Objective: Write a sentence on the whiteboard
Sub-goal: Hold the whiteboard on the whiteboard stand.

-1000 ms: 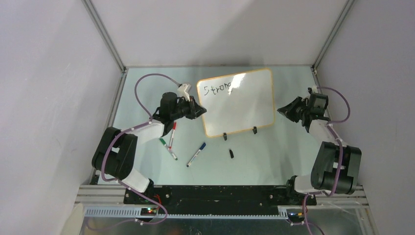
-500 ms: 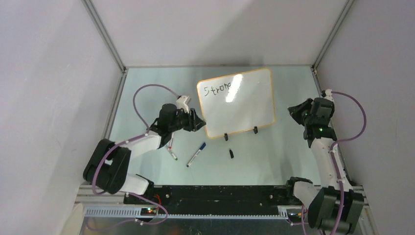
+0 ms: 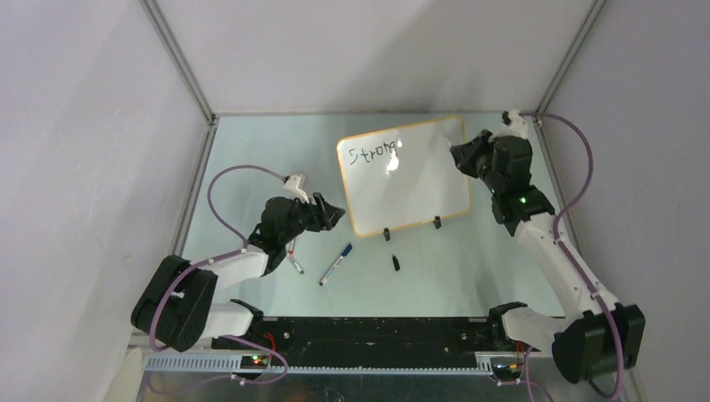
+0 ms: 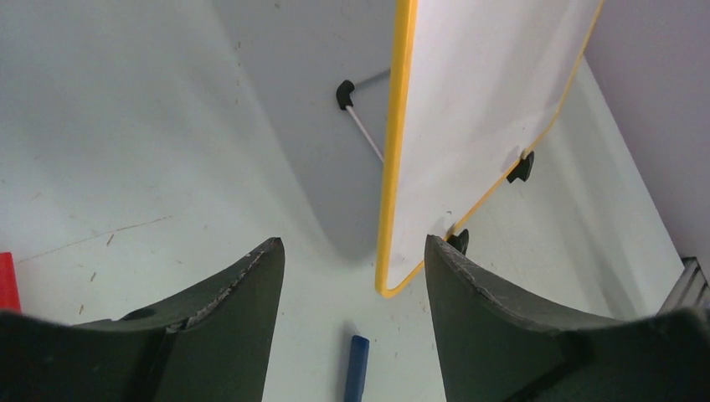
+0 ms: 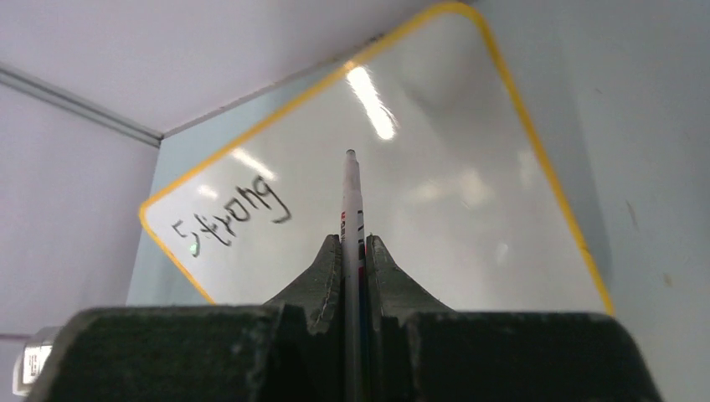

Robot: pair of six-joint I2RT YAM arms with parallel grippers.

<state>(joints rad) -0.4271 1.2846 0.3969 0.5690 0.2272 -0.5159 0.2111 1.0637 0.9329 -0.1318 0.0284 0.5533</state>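
Whiteboard (image 3: 419,188) propped upright; blue pen (image 3: 335,265), black cap (image 3: 395,263) lying before it

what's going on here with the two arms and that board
The right gripper is shut on a marker, its tip pointed at the whiteboard near the upper right. Only the word "Strong" is written so far, at the top left. The left gripper is open and empty beside the board's lower left corner, not touching it. A blue marker and a black cap lie on the table in front.
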